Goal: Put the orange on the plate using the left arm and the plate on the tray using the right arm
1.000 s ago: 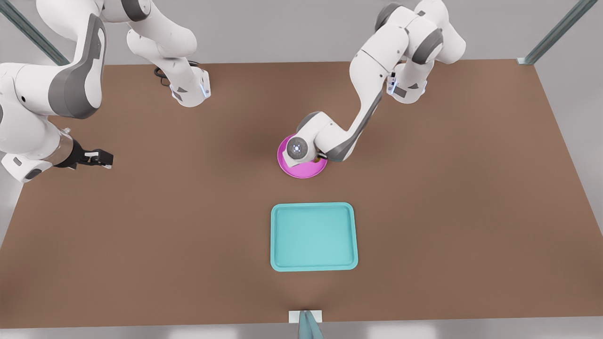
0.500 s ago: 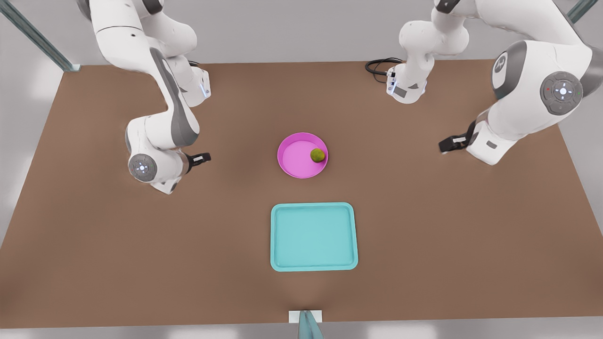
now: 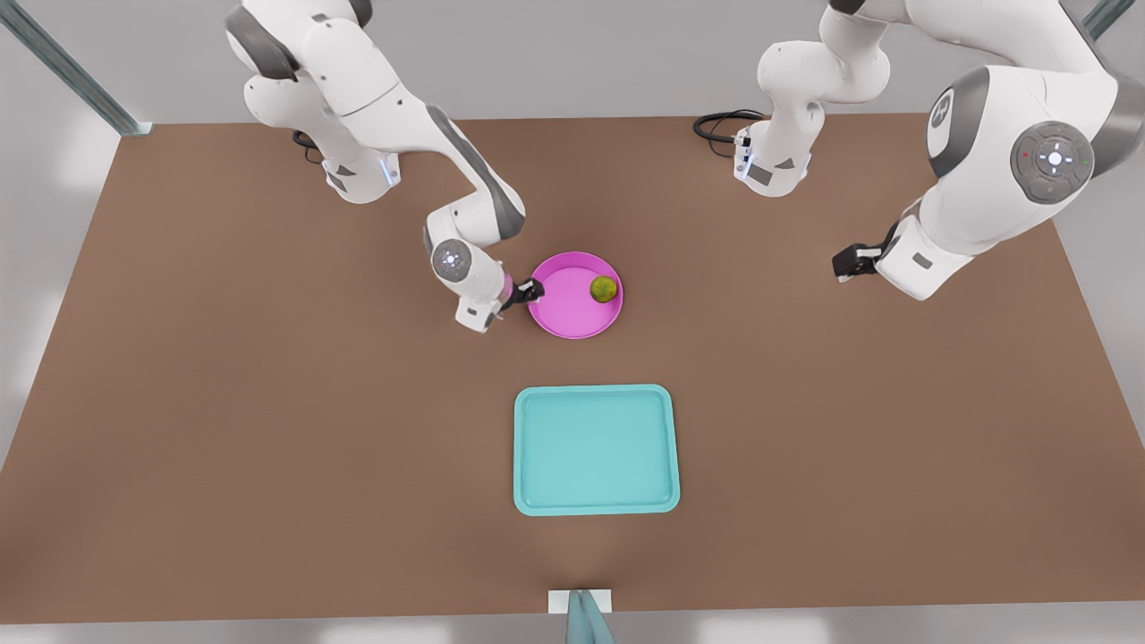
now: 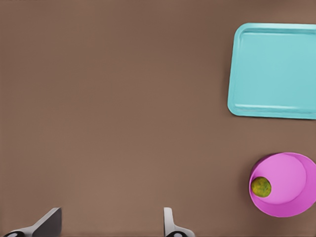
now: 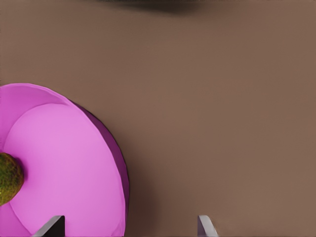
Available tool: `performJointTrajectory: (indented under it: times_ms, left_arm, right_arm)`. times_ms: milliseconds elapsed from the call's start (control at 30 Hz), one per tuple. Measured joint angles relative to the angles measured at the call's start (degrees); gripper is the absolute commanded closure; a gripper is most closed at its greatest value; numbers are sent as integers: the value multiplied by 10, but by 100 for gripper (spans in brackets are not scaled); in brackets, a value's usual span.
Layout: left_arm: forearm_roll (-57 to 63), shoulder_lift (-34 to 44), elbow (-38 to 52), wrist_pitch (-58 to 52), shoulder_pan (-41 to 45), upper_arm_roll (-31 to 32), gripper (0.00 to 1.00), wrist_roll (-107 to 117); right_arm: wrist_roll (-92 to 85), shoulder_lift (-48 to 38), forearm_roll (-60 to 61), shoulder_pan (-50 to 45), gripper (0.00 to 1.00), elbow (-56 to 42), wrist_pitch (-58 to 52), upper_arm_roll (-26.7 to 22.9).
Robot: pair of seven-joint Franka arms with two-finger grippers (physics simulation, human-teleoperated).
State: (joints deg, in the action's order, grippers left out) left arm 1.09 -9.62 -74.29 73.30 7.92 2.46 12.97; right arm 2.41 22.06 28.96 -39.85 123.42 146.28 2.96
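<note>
I have a flat brown table [image 3: 268,429] under me, matte and uniform, with pale grey floor around it and grey metal frame struts [image 3: 63,67] slanting in at the far corners. A short strut on a white bracket [image 3: 580,601] sits at the middle of the near edge. A black cable [image 3: 716,125] loops beside the arm base at the far edge, on the front view's right. The plate [image 3: 559,309] rests on the table near the centre, and the orange [image 3: 604,289] lies inside it against the rim on the front view's right. The tray [image 3: 596,450] sits apart from the plate, nearer the camera, with bare table between them. My right gripper [image 3: 530,291] is low at the plate's rim on the front view's left; in its wrist view the fingertips [image 5: 52,226] stand spread, one over the plate's edge and one over bare table, gripping nothing. My left gripper [image 3: 850,261] waits well off toward the front view's right, above bare table, and its wrist view shows its fingertips [image 4: 47,223] parted and unloaded, with plate, orange and tray off to one side.
</note>
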Motion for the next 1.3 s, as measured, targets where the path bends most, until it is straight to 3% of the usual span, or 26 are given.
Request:
performJointTrajectory:
  times_ms: [267, 733, 800, 900, 1033, 1133, 1300]
  left_arm:
    - [0, 0, 0, -6, 0, 0, 0, -15]
    - [-1, 2, 0, -12, 11, 1, 0, -26]
    - [-1, 2, 0, -13, 12, 1, 0, -27]
    - [-1, 2, 0, -14, 15, 1, 0, -27]
    - [-1, 2, 0, -16, 15, 1, 0, -27]
    - [-1, 3, 0, -19, 19, 1, 0, -27]
    - [-1, 3, 0, -21, 22, 1, 0, -28]
  right_arm:
    - [48, 46, 12, -3, 0, -2, 100, 29]
    - [94, 77, 14, -3, 0, -4, 130, 60]
    - [98, 77, 14, -1, 20, -5, 130, 62]
    - [102, 77, 15, 1, 38, -6, 129, 65]
    - [108, 78, 15, 4, 49, -6, 125, 68]
    - [111, 77, 15, 6, 67, -9, 120, 69]
    - [114, 76, 16, 12, 75, -17, 105, 71]
